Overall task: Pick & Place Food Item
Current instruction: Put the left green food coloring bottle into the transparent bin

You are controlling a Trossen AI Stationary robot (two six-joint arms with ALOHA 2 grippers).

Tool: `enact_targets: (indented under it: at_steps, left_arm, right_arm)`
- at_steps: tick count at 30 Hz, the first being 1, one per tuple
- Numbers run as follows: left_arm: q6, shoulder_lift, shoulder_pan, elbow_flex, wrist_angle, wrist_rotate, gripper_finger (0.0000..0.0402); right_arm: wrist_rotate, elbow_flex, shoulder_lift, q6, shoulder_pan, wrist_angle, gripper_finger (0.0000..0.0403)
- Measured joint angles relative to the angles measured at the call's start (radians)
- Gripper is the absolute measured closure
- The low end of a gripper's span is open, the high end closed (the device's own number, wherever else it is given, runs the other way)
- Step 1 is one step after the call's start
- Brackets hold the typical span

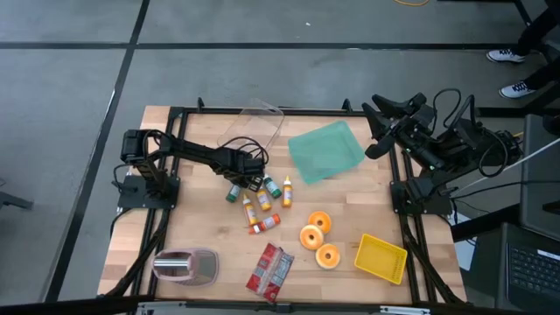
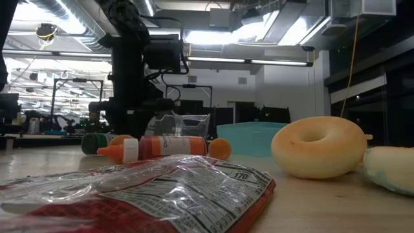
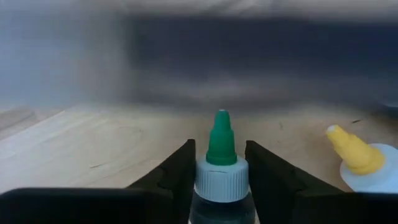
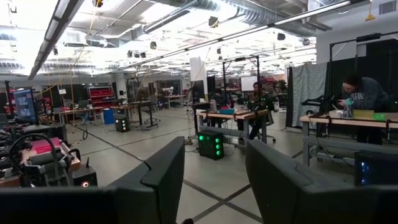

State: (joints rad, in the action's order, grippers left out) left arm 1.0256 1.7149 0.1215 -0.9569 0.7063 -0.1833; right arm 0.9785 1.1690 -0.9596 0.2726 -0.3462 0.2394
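1. High view: I have the left gripper reaching out over the wooden table, pointing steeply down at the cluster of small sauce bottles near the middle.
2. On my left wrist camera the green-tipped bottle sits right between the two dark fingers, which stand close against both sides of its white collar. The jaws look narrowed onto it, though I can't say how firm the grip is. The bottle lies on the tabletop.
3. A yellow-tipped bottle lies just beside it, apart from the fingers.
4. The right gripper is parked off the table's far right corner, raised and facing the room; on its wrist camera the jaws stand partly apart with nothing between them.
5. Around the table I see a teal tray, a clear plastic container, three doughnuts, a yellow tray, a red snack packet and a pink container at the near edge.
6. In the low view, an orange-capped bottle lies on its side behind the packet.
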Motion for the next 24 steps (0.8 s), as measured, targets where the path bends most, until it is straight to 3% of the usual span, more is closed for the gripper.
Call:
enact_targets:
  at_steps: [13, 24]
  left_arm:
    - [0.018, -0.003, -0.033, 0.001, -0.033, 0.147, 0.0292]
    - [0.035, -0.103, -0.048, -0.01, 0.01, 0.102, 0.0292]
  right_arm:
    - [0.0, 0.0, 0.0, 0.0, 0.0, 0.0, 0.0234]
    - [-0.027, 0.0, 0.0, 0.0, 0.0, 0.007, 0.0234]
